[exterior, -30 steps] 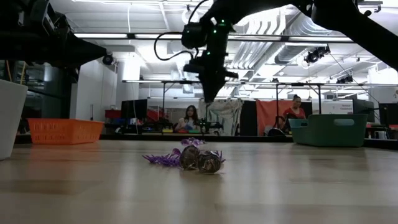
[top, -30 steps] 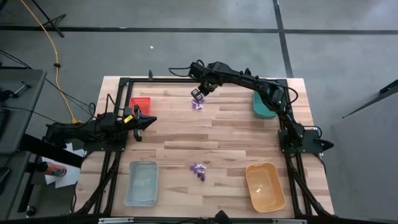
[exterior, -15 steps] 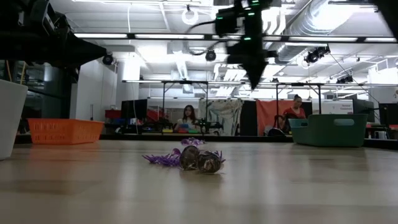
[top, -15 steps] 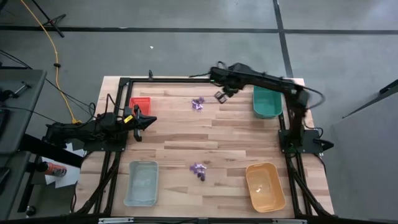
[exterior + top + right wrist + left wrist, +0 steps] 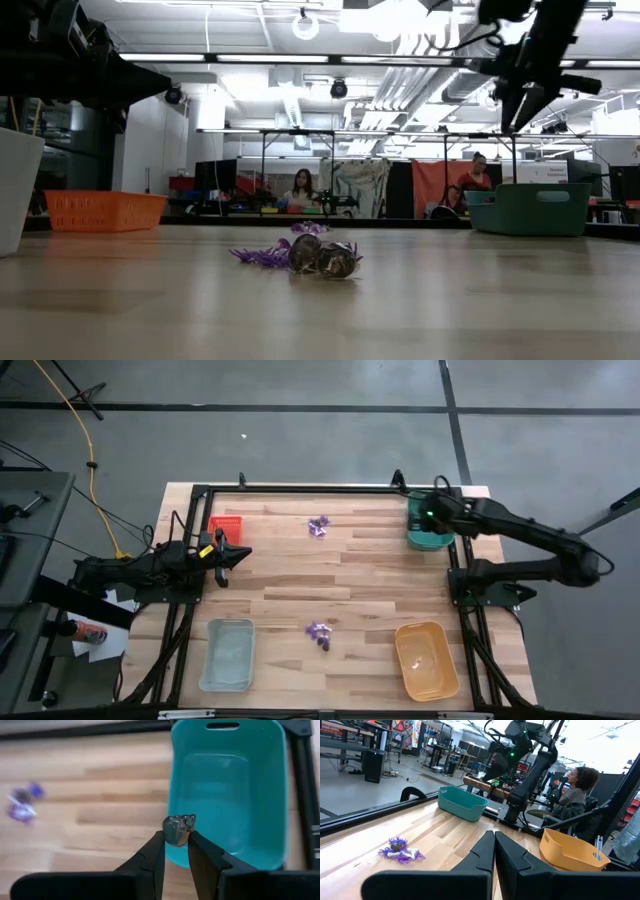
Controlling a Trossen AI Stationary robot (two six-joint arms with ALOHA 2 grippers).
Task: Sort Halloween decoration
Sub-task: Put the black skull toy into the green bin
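Note:
My right gripper (image 5: 176, 837) hovers over the near rim of the green tray (image 5: 227, 795) at the table's far right and is shut on a small greyish, shiny Halloween decoration piece (image 5: 179, 828). In the high view it (image 5: 428, 518) covers part of that tray (image 5: 420, 543). One pile of purple pieces (image 5: 319, 525) lies on the table at the far middle, another (image 5: 320, 633) at the near middle. My left gripper (image 5: 240, 552) waits shut at the table's left side, beside the red tray (image 5: 226, 528). My right gripper pinches the greyish piece by its lower part (image 5: 176, 839) between the two fingertips (image 5: 156, 848). The fingers slant down from above. The piece is lifted clear, above the green tray's edge, and sticks out past the fingertips.
A pale blue tray (image 5: 228, 653) stands at the near left and an orange tray (image 5: 427, 658) at the near right. Black frame rails run along the table's edges. People sit in the room beyond the table (image 5: 303, 190).
My right gripper has swung from above the far purple pile toward the table's right edge, and now hangs over the green tray. Its wrist has rolled on the way. Both piles lie as before.

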